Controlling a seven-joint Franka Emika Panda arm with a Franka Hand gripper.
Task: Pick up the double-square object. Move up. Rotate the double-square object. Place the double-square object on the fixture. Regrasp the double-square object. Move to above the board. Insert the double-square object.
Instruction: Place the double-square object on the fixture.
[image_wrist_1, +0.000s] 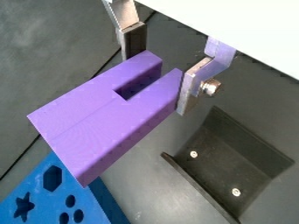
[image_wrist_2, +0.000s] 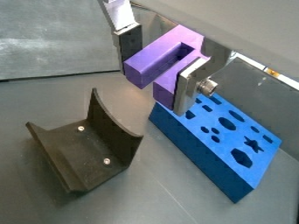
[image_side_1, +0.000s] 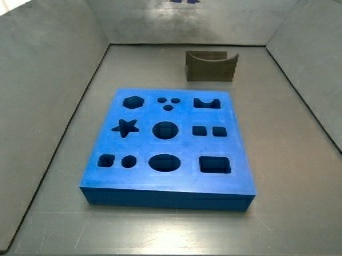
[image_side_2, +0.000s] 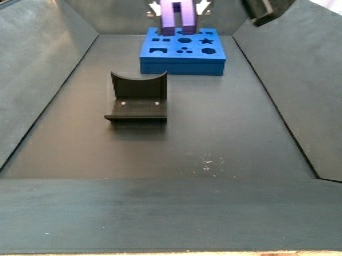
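Observation:
The double-square object (image_wrist_1: 100, 118) is a lilac block with a rectangular slot in one face. My gripper (image_wrist_1: 163, 66) is shut on it, with one silver finger (image_wrist_1: 193, 87) on each side. Both wrist views show this, and the block (image_wrist_2: 158, 59) sits between the fingers of the gripper (image_wrist_2: 160, 68). In a side view the block (image_side_2: 178, 16) hangs high over the far end of the blue board (image_side_2: 185, 52). The blue board (image_side_1: 167, 140) has many shaped holes. The dark fixture (image_side_2: 136, 97) stands apart from the board, and shows in another side view (image_side_1: 210, 66).
The fixture (image_wrist_2: 87, 149) is empty and sits beside the board (image_wrist_2: 222, 131) on the dark floor. Grey walls enclose the workspace on the sides (image_side_1: 54, 110). The board's corner (image_wrist_1: 52, 197) and the fixture (image_wrist_1: 228, 162) lie below the held block.

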